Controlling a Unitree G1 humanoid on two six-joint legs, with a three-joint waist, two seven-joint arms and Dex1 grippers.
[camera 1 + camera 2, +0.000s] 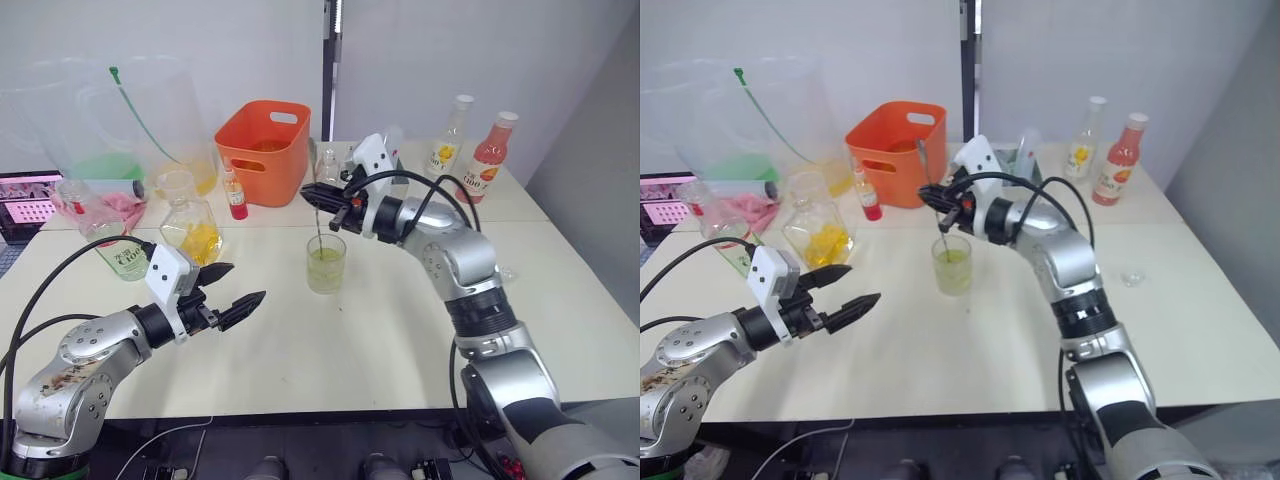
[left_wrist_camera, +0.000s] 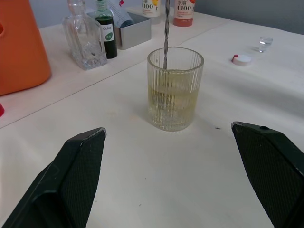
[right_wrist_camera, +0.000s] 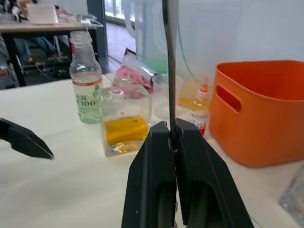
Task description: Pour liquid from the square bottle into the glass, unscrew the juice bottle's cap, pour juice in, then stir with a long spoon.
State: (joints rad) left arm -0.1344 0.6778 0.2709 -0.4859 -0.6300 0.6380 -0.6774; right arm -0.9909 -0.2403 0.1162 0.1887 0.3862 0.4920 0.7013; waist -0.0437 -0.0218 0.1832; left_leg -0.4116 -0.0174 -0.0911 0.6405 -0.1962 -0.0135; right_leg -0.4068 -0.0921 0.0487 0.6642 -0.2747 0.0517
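Left eye view: cream table (image 1: 560,300), right gripper (image 1: 322,196) clenching long spoon (image 1: 319,228), left gripper (image 1: 232,288) spread

The glass (image 1: 326,263), a ribbed clear tumbler about half full of pale greenish-yellow liquid, stands upright just right of centre in the head views, with the long spoon (image 2: 166,33), a thin twisted silver rod, standing nearly upright in it, its lower end in the liquid. At centre left the square bottle (image 1: 192,232) stands upright, squat and angular with golden-yellow liquid low inside, and further left stands the juice bottle (image 3: 86,96), clear greenish with a C100 label and a red neck band, uncapped. The cap (image 2: 242,59), small, round and white, lies on the table well apart from the juice bottle, in the upper right of the left wrist view.
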